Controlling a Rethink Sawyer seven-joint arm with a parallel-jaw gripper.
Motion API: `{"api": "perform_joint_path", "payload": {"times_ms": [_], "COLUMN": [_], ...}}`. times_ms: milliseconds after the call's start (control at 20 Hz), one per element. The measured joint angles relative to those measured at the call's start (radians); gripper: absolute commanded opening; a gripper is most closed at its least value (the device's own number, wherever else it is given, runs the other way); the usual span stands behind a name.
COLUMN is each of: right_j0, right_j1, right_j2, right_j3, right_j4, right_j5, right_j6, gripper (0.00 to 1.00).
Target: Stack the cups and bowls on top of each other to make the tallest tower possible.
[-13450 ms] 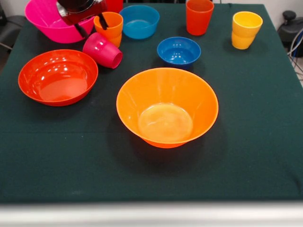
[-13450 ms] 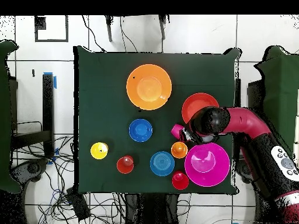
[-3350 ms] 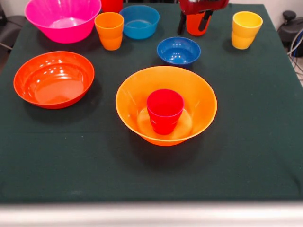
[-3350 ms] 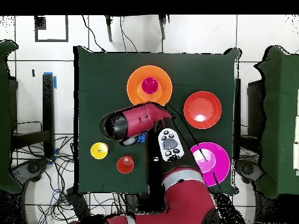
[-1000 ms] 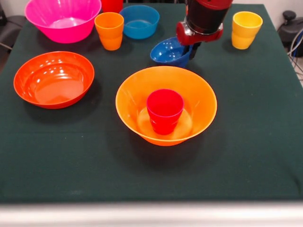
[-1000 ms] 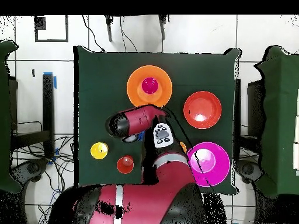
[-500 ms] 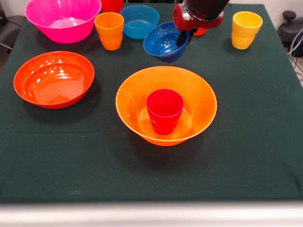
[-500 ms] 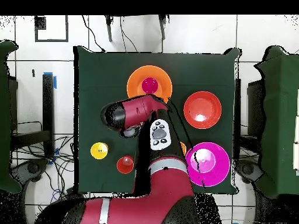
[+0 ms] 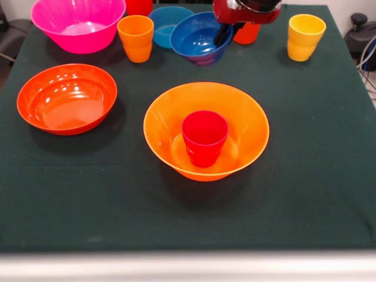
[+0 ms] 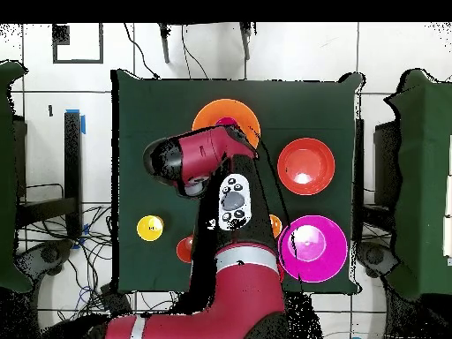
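Gripper (image 9: 226, 30) at top centre of frame clamping rim of small dark blue bowl (image 9: 197, 40), holding it tilted above table; red cup (image 9: 204, 137) sitting inside big orange bowl (image 9: 252, 126).

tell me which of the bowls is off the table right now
The small dark blue bowl: the gripper holds it by its rim, tilted in the air. The yellow-orange bowl, orange-red bowl, pink bowl and light blue bowl all rest on the cloth.

Hand (image 9: 226, 30): closed on the rim of the small dark blue bowl (image 9: 198, 40), which is held tilted, clear of the table (image 9: 317, 153). Below the hand: big yellow-orange bowl (image 9: 247, 114), red-pink cup (image 9: 204, 138) upright inside.
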Motion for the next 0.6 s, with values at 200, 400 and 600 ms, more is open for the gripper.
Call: {"api": "perform_joint_path", "payload": {"times_ms": [200, 400, 600], "right_j0": [0.003, 0.010, 0.020], "right_j1": [-0.003, 0.000, 0.009], "right_j2": [-0.013, -0.027, -0.046], "right_j3": [-0.043, -0.076, -0.123], "right_j4": [0.000, -0.002, -0.016], "right_j5": [0.002, 0.002, 0.002], "right_j6": [0.000, 0.000, 0.000], "gripper": [0.00, 0.00, 0.00]}}
